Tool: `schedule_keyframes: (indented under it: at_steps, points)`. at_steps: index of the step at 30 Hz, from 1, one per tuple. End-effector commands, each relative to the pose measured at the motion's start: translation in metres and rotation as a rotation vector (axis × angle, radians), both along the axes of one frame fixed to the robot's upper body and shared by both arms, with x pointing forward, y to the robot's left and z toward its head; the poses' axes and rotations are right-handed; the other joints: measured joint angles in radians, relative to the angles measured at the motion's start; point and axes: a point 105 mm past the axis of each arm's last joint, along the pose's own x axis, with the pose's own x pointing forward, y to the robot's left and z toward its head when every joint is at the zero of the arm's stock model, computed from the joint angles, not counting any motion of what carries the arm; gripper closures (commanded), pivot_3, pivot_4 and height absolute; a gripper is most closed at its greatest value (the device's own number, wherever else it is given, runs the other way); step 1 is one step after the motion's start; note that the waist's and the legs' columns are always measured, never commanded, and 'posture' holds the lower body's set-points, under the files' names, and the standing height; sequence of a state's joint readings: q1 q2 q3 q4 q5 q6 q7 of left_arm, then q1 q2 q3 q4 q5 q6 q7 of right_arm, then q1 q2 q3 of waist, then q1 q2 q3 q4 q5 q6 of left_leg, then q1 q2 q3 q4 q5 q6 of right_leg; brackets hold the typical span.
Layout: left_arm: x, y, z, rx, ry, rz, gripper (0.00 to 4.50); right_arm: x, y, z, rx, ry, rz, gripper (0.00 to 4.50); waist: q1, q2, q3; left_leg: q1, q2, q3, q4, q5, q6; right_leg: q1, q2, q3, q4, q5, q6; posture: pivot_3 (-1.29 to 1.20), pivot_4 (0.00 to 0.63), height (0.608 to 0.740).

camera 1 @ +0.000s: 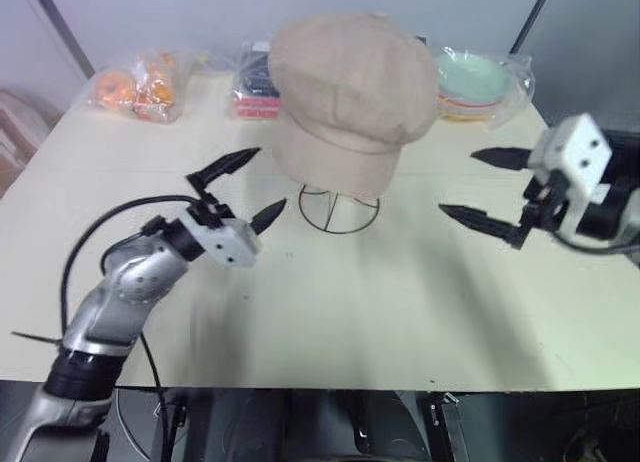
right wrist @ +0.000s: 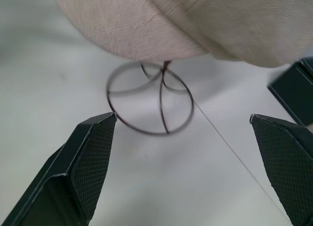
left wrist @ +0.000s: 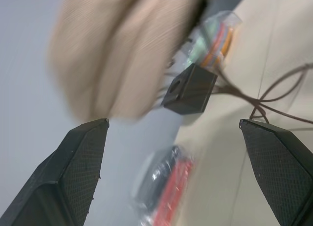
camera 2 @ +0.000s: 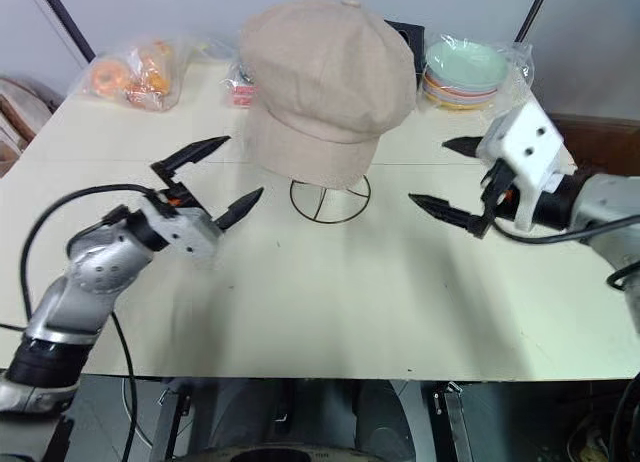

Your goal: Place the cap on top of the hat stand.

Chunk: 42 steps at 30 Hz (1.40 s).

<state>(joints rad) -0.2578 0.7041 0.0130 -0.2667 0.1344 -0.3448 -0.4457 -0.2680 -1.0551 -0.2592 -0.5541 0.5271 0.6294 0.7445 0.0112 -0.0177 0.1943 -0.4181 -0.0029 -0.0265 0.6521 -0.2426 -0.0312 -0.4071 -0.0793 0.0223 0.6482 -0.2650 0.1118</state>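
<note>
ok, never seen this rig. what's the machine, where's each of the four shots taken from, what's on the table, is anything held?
It is a humanoid robot with two arms, each ending in a two-fingered black end effector. The two wide pictures come from a stereo camera on its head, looking down over the arms. The two close-ups come from cameras on the wrists, looking out between each end effector's fingers.

On the pale table stands a wire hat stand with a beige cap sitting on top of it. Along the far edge lie bagged items: something orange, stacked plates, a red and black packet, plus a black cube.

Nothing is held. The left end effector and right end effector are both open, either side of the cap.
</note>
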Motion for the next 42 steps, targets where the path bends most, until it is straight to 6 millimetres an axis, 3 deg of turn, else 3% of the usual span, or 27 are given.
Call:
schedule_keyframes:
  at_steps: [1, 4, 6, 9, 12, 19, 25, 26, 28, 35, 42]
  points:
    - [-0.006, 0.019, 0.012, -0.056, 0.121, 0.018, 0.04, -0.003, 0.012, -0.005, -0.107, -0.164, 0.005, 0.0, -0.002, 0.0, 0.0, 0.001, 0.0, 0.0, 0.0, 0.0, 0.0, 0.001, 0.0, 0.0, 0.0, 0.0, 0.0, 0.0, 0.15, 0.74]
    - [-0.005, 0.044, 0.017, -0.182, 0.303, 0.062, 0.04, -0.005, 0.02, -0.017, -0.196, -0.301, 0.013, 0.0, -0.006, 0.0, 0.0, 0.002, 0.0, 0.001, -0.001, 0.0, 0.0, 0.001, 0.001, 0.0, 0.0, 0.0, 0.0, 0.0, 0.15, 0.74]
    - [-0.007, 0.06, 0.019, -0.351, 0.546, 0.043, 0.04, -0.004, 0.026, -0.022, -0.255, -0.43, 0.019, 0.0, -0.01, 0.0, 0.0, 0.002, 0.0, 0.0, -0.001, 0.0, 0.0, 0.001, 0.001, 0.0, 0.0, 0.0, 0.0, 0.0, 0.15, 0.74]
    - [-0.02, 0.064, 0.024, -0.481, 0.792, -0.041, 0.04, -0.003, 0.033, -0.027, -0.291, -0.549, 0.025, 0.0, -0.024, -0.001, 0.001, 0.003, 0.0, -0.001, -0.001, 0.0, 0.0, 0.002, 0.001, 0.0, 0.0, -0.001, 0.0, 0.0, 0.15, 0.74]
    - [-0.047, 0.061, 0.024, -0.423, 1.001, -0.156, 0.04, 0.002, 0.05, -0.029, -0.307, -0.695, 0.037, 0.0, -0.031, -0.002, 0.0, 0.005, 0.0, -0.001, -0.002, 0.0, 0.0, 0.003, 0.001, 0.0, 0.0, -0.001, 0.0, 0.0, 0.15, 0.74]
    - [-0.048, 0.069, 0.036, -0.374, 1.0, -0.135, 0.04, 0.023, 0.086, -0.042, -0.274, -0.846, 0.044, 0.0, -0.027, -0.002, 0.0, 0.009, 0.0, 0.0, -0.004, 0.0, -0.001, 0.005, 0.003, 0.001, 0.001, -0.004, -0.005, 0.0, 0.15, 0.74]
    - [-0.04, 0.072, 0.043, -0.381, 0.96, -0.108, 0.04, 0.027, 0.097, -0.035, -0.228, -0.95, 0.03, 0.0, -0.026, -0.002, 0.0, 0.009, 0.0, 0.0, -0.004, 0.0, -0.001, 0.006, 0.002, 0.001, 0.001, -0.004, -0.005, 0.0, 0.15, 0.74]
    - [-0.039, 0.073, 0.044, -0.382, 0.956, -0.105, 0.0, 0.026, 0.097, -0.033, -0.225, -0.968, 0.027, 0.42, -0.027, -0.002, 0.0, 0.009, 0.0, 0.0, -0.004, 0.0, -0.001, 0.006, 0.002, 0.001, 0.001, -0.004, -0.005, 0.0, 0.15, 0.74]
    - [-0.037, 0.073, 0.045, -0.387, 0.948, -0.105, 0.0, 0.026, 0.096, -0.03, -0.225, -1.001, 0.028, 0.82, -0.028, -0.002, 0.0, 0.009, 0.0, 0.0, -0.004, 0.0, -0.001, 0.005, 0.002, 0.001, 0.001, -0.004, -0.005, 0.0, 0.15, 0.74]
    - [-0.035, 0.072, 0.045, -0.389, 0.939, -0.109, 0.0, 0.022, 0.093, -0.015, -0.226, -1.122, 0.044, 4.35, -0.03, -0.002, 0.0, 0.009, 0.0, 0.0, -0.004, 0.0, -0.001, 0.005, 0.002, 0.002, 0.001, -0.003, -0.005, 0.0, 0.15, 0.74]
    - [-0.032, 0.073, 0.044, -0.392, 0.932, -0.112, 0.0, 0.024, 0.089, 0.013, -0.191, -1.178, 0.171, 4.35, -0.033, -0.002, 0.0, 0.009, 0.0, 0.0, -0.004, 0.0, -0.001, 0.005, 0.002, 0.002, 0.001, -0.003, -0.005, 0.0, 0.15, 0.74]
